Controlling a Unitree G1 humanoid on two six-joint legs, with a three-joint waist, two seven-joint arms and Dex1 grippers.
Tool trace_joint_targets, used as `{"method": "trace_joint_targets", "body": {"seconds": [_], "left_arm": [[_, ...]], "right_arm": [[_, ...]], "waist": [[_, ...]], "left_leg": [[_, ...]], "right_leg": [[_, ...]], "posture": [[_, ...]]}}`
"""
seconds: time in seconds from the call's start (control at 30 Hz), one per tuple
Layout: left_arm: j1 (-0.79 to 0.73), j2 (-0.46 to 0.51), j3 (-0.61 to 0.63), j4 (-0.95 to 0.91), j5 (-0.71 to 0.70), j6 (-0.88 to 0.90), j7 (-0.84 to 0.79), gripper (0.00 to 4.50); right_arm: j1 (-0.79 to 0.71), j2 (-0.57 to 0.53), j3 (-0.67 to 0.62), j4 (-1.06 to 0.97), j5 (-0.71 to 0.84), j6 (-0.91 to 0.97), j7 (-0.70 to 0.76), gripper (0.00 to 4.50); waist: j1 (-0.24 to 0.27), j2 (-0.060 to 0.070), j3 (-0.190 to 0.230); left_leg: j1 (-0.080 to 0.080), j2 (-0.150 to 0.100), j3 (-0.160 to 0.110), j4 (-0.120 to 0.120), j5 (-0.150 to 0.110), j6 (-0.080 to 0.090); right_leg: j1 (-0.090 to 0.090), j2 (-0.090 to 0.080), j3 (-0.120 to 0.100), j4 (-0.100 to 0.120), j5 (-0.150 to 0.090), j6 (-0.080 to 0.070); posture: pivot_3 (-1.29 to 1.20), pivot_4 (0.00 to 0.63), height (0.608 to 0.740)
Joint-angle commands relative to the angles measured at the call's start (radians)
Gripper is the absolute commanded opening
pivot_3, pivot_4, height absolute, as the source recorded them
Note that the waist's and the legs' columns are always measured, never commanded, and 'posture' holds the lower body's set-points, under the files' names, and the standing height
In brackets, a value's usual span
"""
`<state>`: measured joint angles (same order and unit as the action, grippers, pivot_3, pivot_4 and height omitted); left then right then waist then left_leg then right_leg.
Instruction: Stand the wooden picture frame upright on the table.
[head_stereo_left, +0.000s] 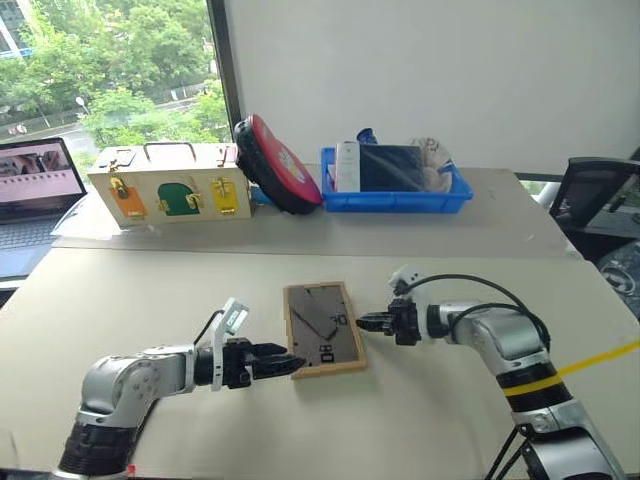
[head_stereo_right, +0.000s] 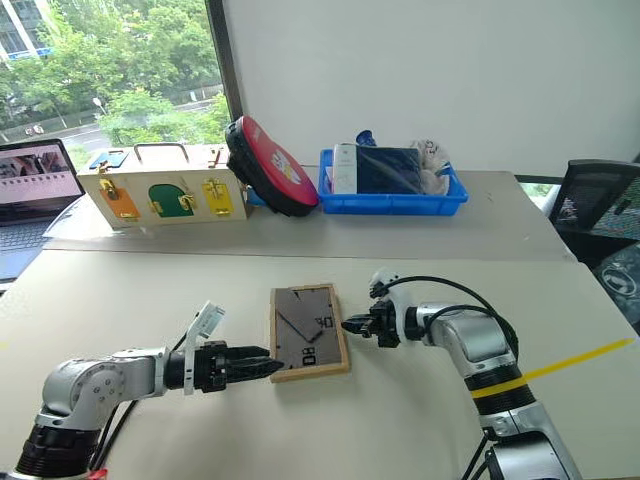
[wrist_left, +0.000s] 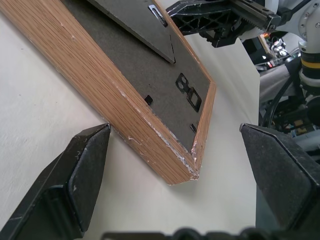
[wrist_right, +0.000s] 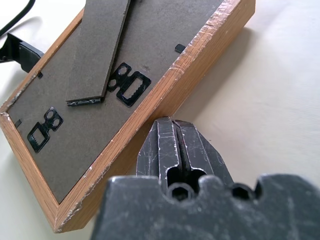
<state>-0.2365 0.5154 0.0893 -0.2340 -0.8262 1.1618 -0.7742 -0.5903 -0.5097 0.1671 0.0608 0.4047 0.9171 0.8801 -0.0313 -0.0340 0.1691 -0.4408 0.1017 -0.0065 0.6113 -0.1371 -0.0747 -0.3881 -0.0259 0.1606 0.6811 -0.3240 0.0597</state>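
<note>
You are preparing the lift: wooden picture frame (head_stereo_left: 324, 329) lying face-down on the bench (head_stereo_left: 150, 300); left tool (head_stereo_left: 283, 362) spread apart around its corner; right tool (head_stereo_left: 364, 322) pressed together against its side; next, grip and tilt.

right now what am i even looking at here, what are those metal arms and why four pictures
It is a two-armed humanoid robot. Two pictures come from cameras in its head, looking down over a pale table. The other two come from a camera on each wrist, looking along that arm's black fingers.

A wooden picture frame lies flat, dark back up, its fold-out stand showing. The left gripper is open at the frame's near corner, holding nothing. The right gripper is shut, its tip at the frame's opposite edge.

At the back stand a latch box, a red disc-shaped case and a blue bin.
</note>
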Motion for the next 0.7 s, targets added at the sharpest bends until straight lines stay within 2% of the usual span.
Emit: {"method": "trace_joint_targets", "body": {"seconds": [0.03, 0.4, 0.7], "left_arm": [[0.031, -0.046, -0.016, -0.034, -0.036, 0.030, 0.043, 4.48], [0.014, -0.120, 0.029, -0.012, -0.069, 0.058, 0.114, 4.48], [-0.008, -0.239, 0.090, 0.025, -0.112, 0.117, 0.238, 4.48]], "right_arm": [[0.005, 0.028, 0.015, -0.053, 0.025, -0.017, 0.023, 0.00], [0.046, 0.046, 0.018, -0.100, 0.029, -0.001, 0.003, 0.00], [0.048, 0.059, 0.009, -0.107, 0.027, 0.001, -0.007, 0.00]], "waist": [[0.000, 0.000, 0.000], [0.000, 0.000, 0.000], [-0.001, 0.001, 0.000]], "left_leg": [[0.000, 0.000, 0.000, 0.000, 0.000, 0.000], [0.000, 0.000, 0.000, 0.000, 0.000, 0.000], [0.000, 0.000, 0.000, 0.001, 0.000, 0.000]], "right_leg": [[0.000, 0.000, 0.000, 0.000, 0.000, 0.000], [0.000, 0.000, 0.000, 0.000, 0.000, 0.000], [0.000, 0.000, 0.000, 0.000, 0.001, 0.001]], "posture": [[0.00, 0.150, 0.719], [0.00, 0.150, 0.719], [0.00, 0.150, 0.719]]}}
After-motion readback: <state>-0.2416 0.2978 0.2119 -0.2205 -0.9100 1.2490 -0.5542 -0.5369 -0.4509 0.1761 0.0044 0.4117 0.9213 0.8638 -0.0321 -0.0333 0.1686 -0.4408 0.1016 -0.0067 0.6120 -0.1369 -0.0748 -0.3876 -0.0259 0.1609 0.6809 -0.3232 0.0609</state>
